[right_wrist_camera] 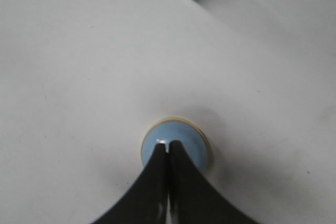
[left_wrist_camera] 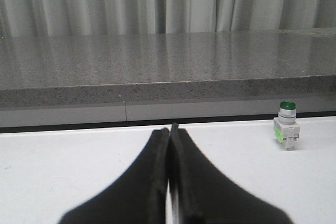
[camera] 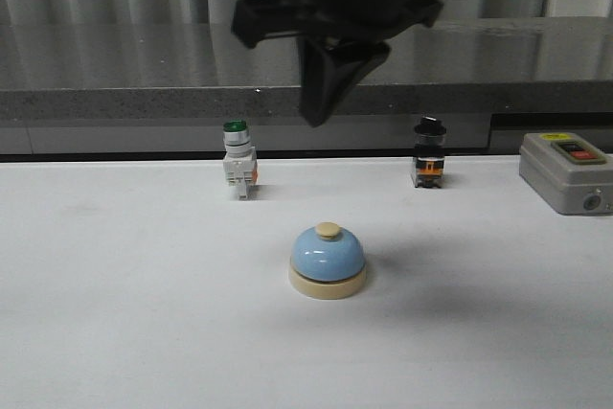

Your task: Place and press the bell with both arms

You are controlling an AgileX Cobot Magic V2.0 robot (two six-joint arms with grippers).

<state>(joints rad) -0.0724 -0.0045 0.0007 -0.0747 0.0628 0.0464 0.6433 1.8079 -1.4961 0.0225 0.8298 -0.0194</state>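
The bell [camera: 328, 260] sits placed on the table [camera: 115, 313]; pressing is in hand. The right gripper [camera: 316, 117], fingers clenched empty, hangs above it and needs a straight drop onto the knob [camera: 329, 230]. The left gripper [left_wrist_camera: 169, 135] is clenched too.

Table [camera: 115, 332]: white surface, open on all sides of the bell [camera: 328, 261], which stands alone near the middle.

Obstacles, back row, well apart from the bell: green-capped switch [camera: 238, 160] behind and left; black-capped switch [camera: 428, 154] behind and right; grey box [camera: 565, 171] with red button at far right edge. Gaps between these are wide.

Grey stone ledge [camera: 115, 69] runs along the rear, closing off that side.

Overhead: the right gripper [camera: 316, 117], fingers pressed together, hangs above the bell; clearance over the knob looks ample, though depth is hard to judge.

Left gripper [left_wrist_camera: 169, 135]: fingers together, open table ahead.
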